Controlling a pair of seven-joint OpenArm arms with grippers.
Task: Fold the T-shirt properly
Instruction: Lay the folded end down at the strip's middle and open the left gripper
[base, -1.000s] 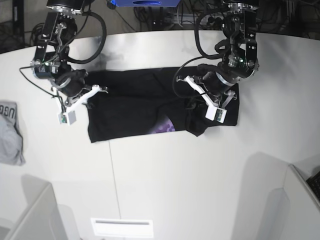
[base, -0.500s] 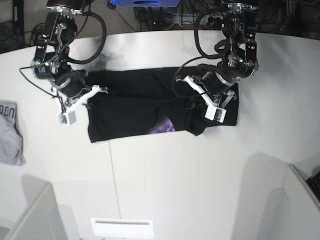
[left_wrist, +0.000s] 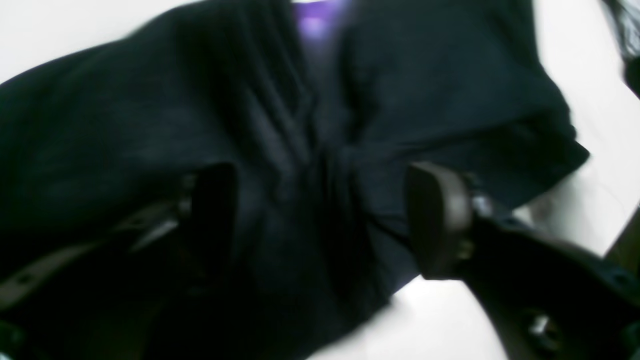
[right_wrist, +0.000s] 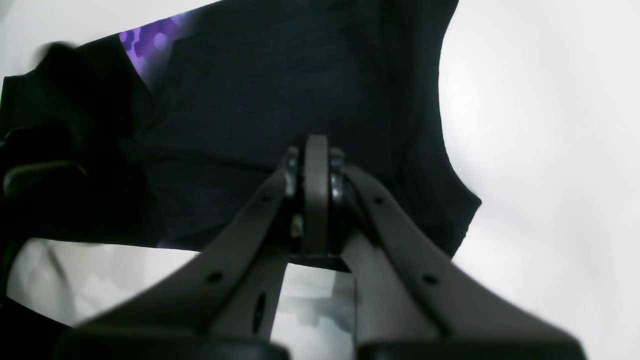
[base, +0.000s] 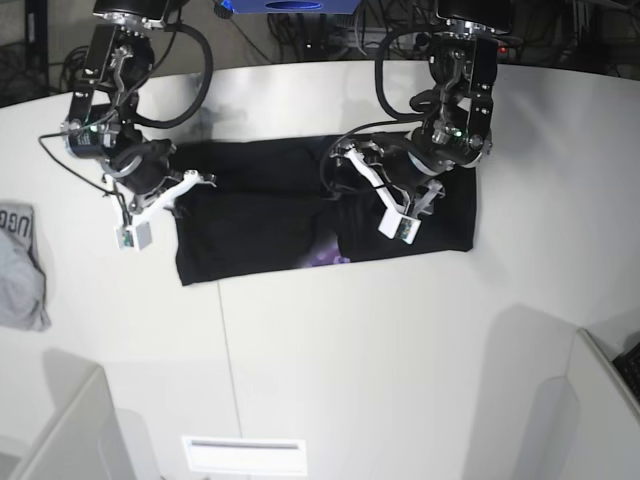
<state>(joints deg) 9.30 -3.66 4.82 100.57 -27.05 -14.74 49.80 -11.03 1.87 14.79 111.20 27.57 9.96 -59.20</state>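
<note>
The black T-shirt (base: 260, 215) lies spread across the white table (base: 330, 340), with purple print (base: 327, 255) showing at its front edge. My left gripper (base: 352, 178) hangs over the shirt's middle right. In the left wrist view (left_wrist: 325, 210) its jaws stand wide open over bunched black cloth (left_wrist: 150, 125). My right gripper (base: 195, 183) is at the shirt's left edge. In the right wrist view (right_wrist: 316, 150) its fingers are pressed together at the cloth's edge (right_wrist: 280, 90). The orange neck label is out of view.
A small grey lettered garment (base: 20, 265) lies at the table's left edge. White partitions stand at the front left (base: 70, 430) and front right (base: 600, 400). A blue object (base: 290, 5) and cables sit behind the table.
My left arm has moved leftward over the shirt. The bunched flap at the shirt's front right has flattened into a straight edge. The right arm has not moved.
</note>
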